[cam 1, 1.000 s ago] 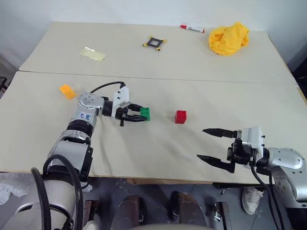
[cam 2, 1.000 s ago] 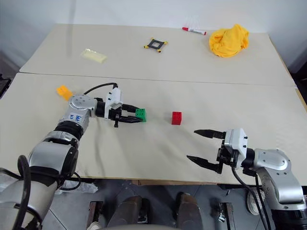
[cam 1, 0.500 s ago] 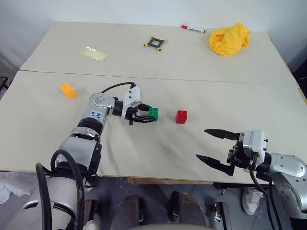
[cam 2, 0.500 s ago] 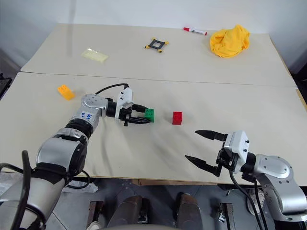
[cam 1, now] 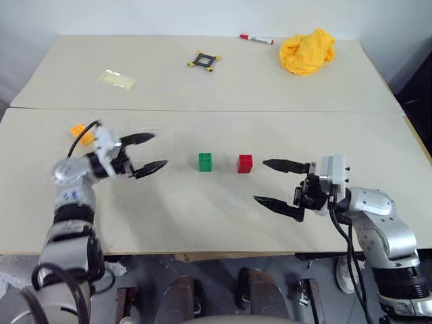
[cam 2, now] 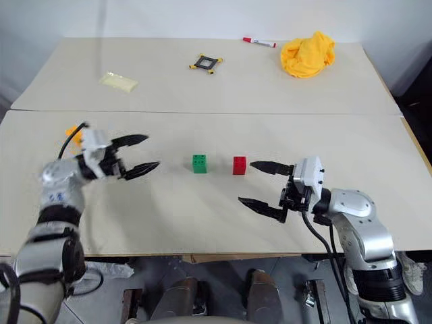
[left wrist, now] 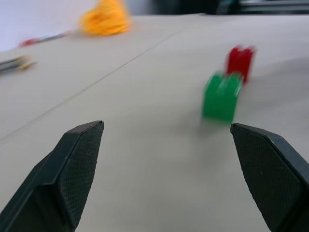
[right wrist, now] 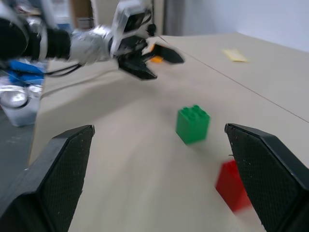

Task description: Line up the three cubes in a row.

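Side by side mid-desk: small green studded plastic brick (cam 1: 205, 162) and small red studded plastic brick (cam 1: 245, 163), close but apart. Near the beige desk's (cam 1: 202, 209) left edge, an orange-yellow plastic brick (cam 1: 77, 130), partly hidden behind the left end effector (cam 1: 151, 152). Left end effector spread wide, empty. Right end effector (cam 1: 264, 181) likewise wide open, empty, just right of the red brick.

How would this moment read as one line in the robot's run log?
left gripper: open, empty | right gripper: open, empty | green cube: beside red cube | orange cube: apart, behind left gripper
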